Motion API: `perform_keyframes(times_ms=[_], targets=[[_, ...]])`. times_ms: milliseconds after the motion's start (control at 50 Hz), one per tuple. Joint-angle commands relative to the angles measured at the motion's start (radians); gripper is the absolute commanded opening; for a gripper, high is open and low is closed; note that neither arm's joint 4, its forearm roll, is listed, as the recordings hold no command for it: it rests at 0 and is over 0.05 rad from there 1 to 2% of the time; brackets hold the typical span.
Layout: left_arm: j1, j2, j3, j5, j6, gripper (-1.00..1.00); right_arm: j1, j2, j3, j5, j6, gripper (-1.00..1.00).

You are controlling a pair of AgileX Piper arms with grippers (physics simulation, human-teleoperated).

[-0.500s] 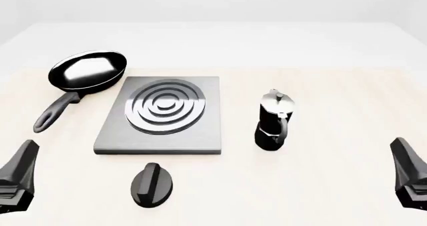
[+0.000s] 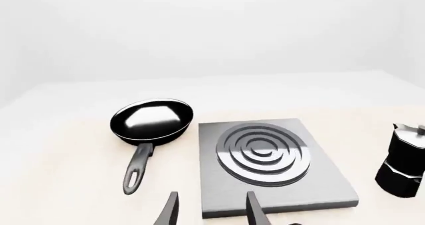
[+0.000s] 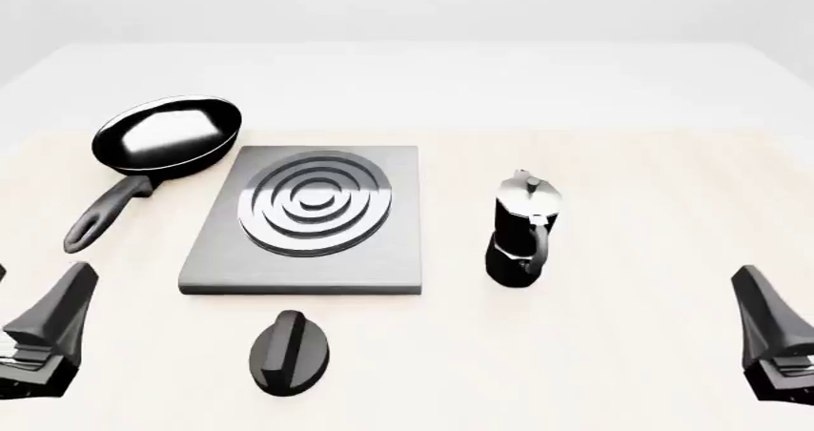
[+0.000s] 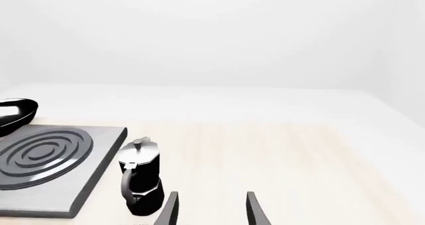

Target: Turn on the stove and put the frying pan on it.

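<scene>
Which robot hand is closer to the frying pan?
Left. The left gripper sits just below the frying pan handle's end; the right gripper is far across the table, beyond the moka pot.

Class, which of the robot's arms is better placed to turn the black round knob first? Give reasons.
Left. The left gripper, fingers apart and empty, sits nearer the black round knob than the right gripper does.
</scene>
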Motion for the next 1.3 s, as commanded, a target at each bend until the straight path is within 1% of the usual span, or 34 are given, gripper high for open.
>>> perform_keyframes(times_ms=[20,60,80,140,180,240,260,300,320,400,420,440,480,540,560,600,660,720,760,780,820,840,880,920,940,980,1000,1020,1040,1140,1160,1180,1300], targets=[[-0.116,0.095,-0.038,0.06,0.001,1.0,0.018,-0.01,0.001,0.008,-0.002,1.0],[-0.144,0.104,-0.044,0.087,0.015,1.0,0.021,-0.015,0.0,0.013,-0.005,1.0],[-0.153,0.099,-0.052,0.11,0.01,1.0,0.024,-0.016,-0.001,0.015,-0.005,1.0],[-0.176,0.147,-0.06,0.122,-0.008,1.0,0.027,-0.025,-0.003,0.021,-0.003,1.0],[-0.194,0.163,-0.062,0.132,0.006,1.0,0.03,-0.026,-0.003,0.021,-0.003,1.0],[-0.205,0.186,-0.063,0.138,-0.002,1.0,0.034,-0.028,-0.005,0.023,-0.007,1.0],[-0.228,0.212,-0.063,0.146,-0.004,1.0,0.037,-0.03,-0.006,0.026,-0.003,1.0],[-0.231,0.227,-0.065,0.153,-0.01,1.0,0.037,-0.032,-0.008,0.029,-0.004,1.0],[-0.246,0.222,-0.069,0.169,0.015,1.0,0.039,-0.032,-0.008,0.029,-0.007,1.0],[-0.264,0.254,-0.079,0.192,0.046,1.0,0.048,-0.033,-0.002,0.027,-0.005,1.0],[-0.271,0.278,-0.084,0.196,0.013,1.0,0.052,-0.035,-0.002,0.028,-0.002,1.0],[-0.276,0.3,-0.083,0.193,0.002,1.0,0.052,-0.035,-0.003,0.029,-0.003,1.0],[-0.296,0.302,-0.081,0.202,0.031,1.0,0.055,-0.035,-0.001,0.029,-0.003,1.0],[-0.311,0.314,-0.08,0.202,0.029,1.0,0.056,-0.035,0.0,0.028,-0.002,1.0],[-0.332,0.322,-0.079,0.203,0.012,1.0,0.056,-0.034,-0.001,0.028,-0.001,1.0],[-0.335,0.326,-0.076,0.2,0.022,1.0,0.056,-0.034,-0.001,0.028,-0.001,1.0],[-0.397,0.362,-0.065,0.189,-0.032,1.0,0.059,-0.034,0.0,0.027,0.0,1.0],[-0.435,0.384,-0.056,0.174,-0.066,1.0,0.058,-0.033,0.0,0.028,0.0,1.0],[-0.442,0.391,-0.052,0.168,-0.06,1.0,0.058,-0.033,0.0,0.028,0.001,1.0],[-0.464,0.403,-0.046,0.16,-0.067,1.0,0.058,-0.032,0.001,0.029,0.001,1.0],[-0.471,0.409,-0.042,0.153,-0.079,1.0,0.059,-0.033,0.001,0.03,0.003,1.0],[-0.472,0.421,-0.037,0.139,-0.077,1.0,0.059,-0.033,0.001,0.03,0.003,1.0],[-0.483,0.443,-0.03,0.112,-0.095,1.0,0.06,-0.032,0.001,0.031,0.002,1.0],[-0.496,0.463,-0.02,0.088,-0.094,1.0,0.062,-0.032,0.001,0.031,0.003,1.0],[-0.504,0.472,-0.016,0.077,-0.108,1.0,0.063,-0.032,0.001,0.031,0.003,1.0],[-0.51,0.51,-0.005,0.035,-0.107,1.0,0.063,-0.031,0.0,0.032,0.002,1.0],[-0.516,0.537,0.002,0.005,-0.122,1.0,0.063,-0.031,0.0,0.031,0.002,1.0],[-0.517,0.555,0.006,-0.015,-0.121,1.0,0.063,-0.031,0.001,0.031,0.002,1.0],[-0.527,0.66,0.029,-0.125,-0.13,1.0,0.063,-0.033,-0.002,0.035,0.002,1.0],[-0.53,0.774,0.037,-0.238,-0.141,1.0,0.063,-0.034,-0.002,0.036,0.003,1.0],[-0.535,0.892,0.037,-0.344,-0.154,1.0,0.063,-0.033,-0.003,0.037,0.004,1.0],[-0.531,0.928,0.038,-0.376,-0.15,1.0,0.063,-0.033,-0.003,0.037,0.004,1.0],[-0.539,1.014,0.038,-0.454,-0.155,1.0,0.061,-0.033,-0.002,0.037,0.004,1.0]])
